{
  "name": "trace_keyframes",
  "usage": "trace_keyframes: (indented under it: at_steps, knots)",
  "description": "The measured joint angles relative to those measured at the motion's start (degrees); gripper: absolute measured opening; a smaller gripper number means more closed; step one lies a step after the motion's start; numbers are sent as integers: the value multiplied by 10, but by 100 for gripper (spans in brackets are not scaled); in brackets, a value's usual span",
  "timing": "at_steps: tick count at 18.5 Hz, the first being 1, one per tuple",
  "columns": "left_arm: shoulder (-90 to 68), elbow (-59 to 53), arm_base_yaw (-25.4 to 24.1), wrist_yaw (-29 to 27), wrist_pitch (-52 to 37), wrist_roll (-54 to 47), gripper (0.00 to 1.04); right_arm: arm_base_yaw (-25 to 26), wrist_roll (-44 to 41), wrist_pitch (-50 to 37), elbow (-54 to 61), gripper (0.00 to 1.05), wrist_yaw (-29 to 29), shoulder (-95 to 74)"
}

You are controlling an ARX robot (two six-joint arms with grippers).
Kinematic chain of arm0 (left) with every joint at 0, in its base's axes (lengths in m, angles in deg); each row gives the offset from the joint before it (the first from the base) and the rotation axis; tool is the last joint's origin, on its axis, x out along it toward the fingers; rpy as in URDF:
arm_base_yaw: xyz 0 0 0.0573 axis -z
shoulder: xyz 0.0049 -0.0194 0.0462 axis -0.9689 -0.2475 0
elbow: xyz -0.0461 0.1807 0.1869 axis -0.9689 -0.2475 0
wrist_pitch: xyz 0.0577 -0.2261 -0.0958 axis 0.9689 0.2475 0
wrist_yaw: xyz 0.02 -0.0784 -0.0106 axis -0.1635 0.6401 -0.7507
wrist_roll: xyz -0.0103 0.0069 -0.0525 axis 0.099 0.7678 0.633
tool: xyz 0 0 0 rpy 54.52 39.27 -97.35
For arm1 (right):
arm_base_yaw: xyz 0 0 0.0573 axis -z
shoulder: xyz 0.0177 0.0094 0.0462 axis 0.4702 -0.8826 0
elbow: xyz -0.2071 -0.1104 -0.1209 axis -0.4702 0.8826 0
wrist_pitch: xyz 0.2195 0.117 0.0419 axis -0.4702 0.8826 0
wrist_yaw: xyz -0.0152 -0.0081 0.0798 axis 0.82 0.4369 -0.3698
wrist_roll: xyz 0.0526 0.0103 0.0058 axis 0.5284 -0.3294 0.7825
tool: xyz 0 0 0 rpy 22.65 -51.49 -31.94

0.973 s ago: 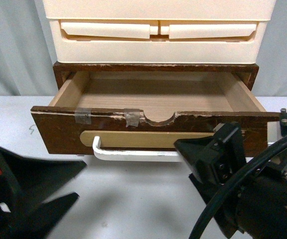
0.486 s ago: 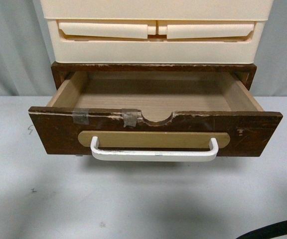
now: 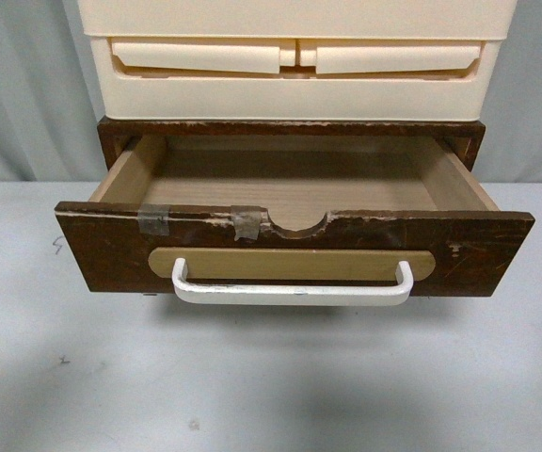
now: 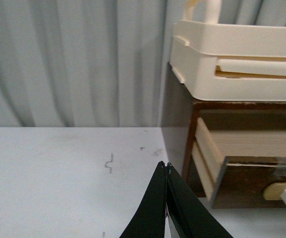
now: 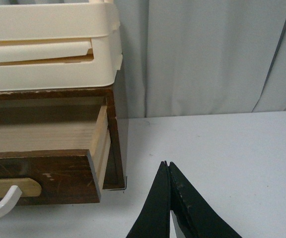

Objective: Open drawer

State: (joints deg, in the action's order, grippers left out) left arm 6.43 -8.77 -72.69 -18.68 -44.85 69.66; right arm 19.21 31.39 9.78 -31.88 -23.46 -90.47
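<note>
The drawer (image 3: 111, 259) is dark-brown worn wood and stands pulled well out of its wooden case, its pale inside bare. Its front has a white bar handle (image 3: 290, 294) on a tan oval plate, a half-round top notch and grey tape bits. It also shows in the left wrist view (image 4: 247, 183) and in the right wrist view (image 5: 43, 173). Neither gripper shows in the front view. My left gripper (image 4: 164, 165) is shut and empty over the table, off the drawer's left side. My right gripper (image 5: 167, 164) is shut and empty, off its right side.
Cream plastic drawers (image 3: 294, 66) are stacked on the wooden case. The grey-white table (image 3: 271, 386) spreads in front of the drawer. A grey curtain (image 4: 73, 59) hangs behind.
Both arms have drawn back out of the front view; a second ago they stood in front of the drawer. The drawer stays pulled out.
</note>
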Motion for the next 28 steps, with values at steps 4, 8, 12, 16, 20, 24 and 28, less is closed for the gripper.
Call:
trace_keyframes:
  at_steps: [4, 8, 12, 16, 20, 24, 28]
  knots:
    - [136, 2, -28, 21, 147, 0, 2, 32, -1, 158, 1, 2, -33, 175]
    - [197, 2, -28, 21, 206, 0, 2, 91, -1, 330, -2, 2, -90, 339]
    - [245, 2, -28, 21, 255, 0, 2, 89, -1, 406, -2, 2, -90, 412]
    - [377, 3, -28, 21, 402, 0, 2, 89, -1, 493, -2, 2, -90, 499]
    - [382, 2, -28, 20, 400, 0, 2, 89, -1, 516, -2, 2, -91, 523]
    - [382, 3, -28, 21, 398, 0, 2, 89, -1, 551, -2, 2, -90, 548]
    - [382, 2, -28, 21, 398, 0, 2, 89, -2, 621, -5, 2, -92, 629]
